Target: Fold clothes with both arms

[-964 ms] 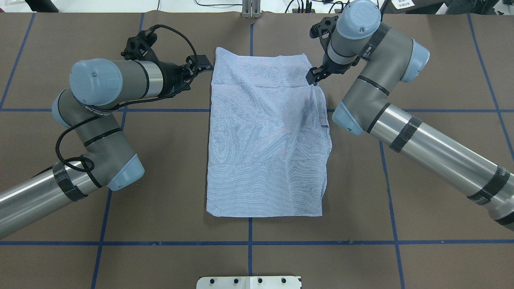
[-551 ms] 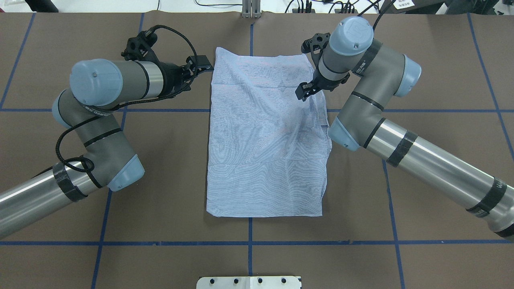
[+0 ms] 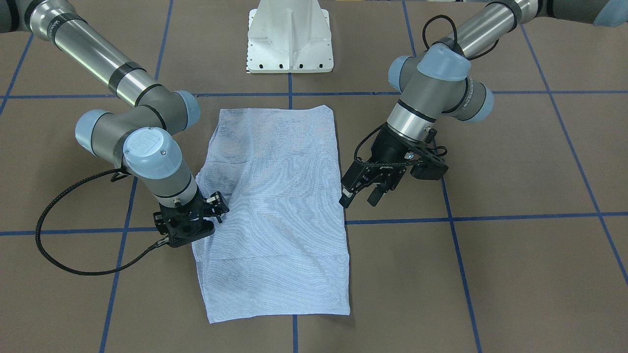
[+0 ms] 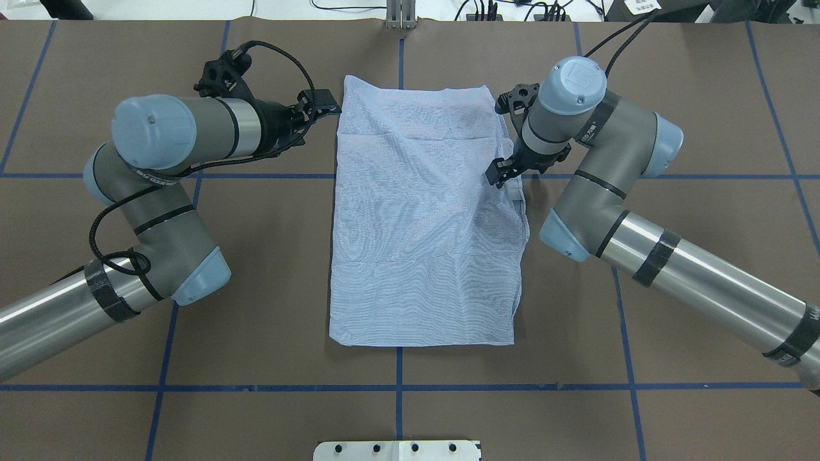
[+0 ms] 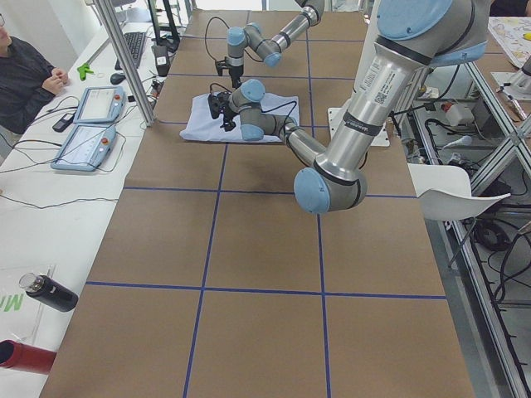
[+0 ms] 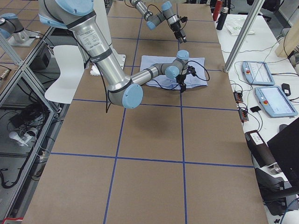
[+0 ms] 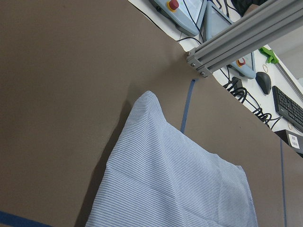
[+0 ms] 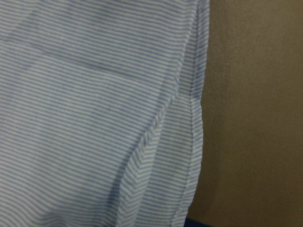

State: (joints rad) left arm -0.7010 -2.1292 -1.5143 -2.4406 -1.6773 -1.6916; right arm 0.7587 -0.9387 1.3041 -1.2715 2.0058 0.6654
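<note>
The light blue-and-white striped shirt lies folded into a flat rectangle in the middle of the table; it also shows in the front view. My left gripper is open and empty, raised beside the shirt's far left corner without touching it; its jaws stand wide apart in the front view. My right gripper points down onto the shirt's right edge, about a third of the way from the far end. Its jaws stand wide open. The right wrist view shows striped cloth, its hem and the brown table cover.
The brown table cover has blue tape grid lines. The white pedestal stands at the robot's side. An aluminium post and teach pendants stand beyond the far edge. An operator sits there.
My right gripper moved from the shirt's far right corner inward over the cloth, then back out to the right edge, closer to the robot. The left arm and the shirt have not moved.
</note>
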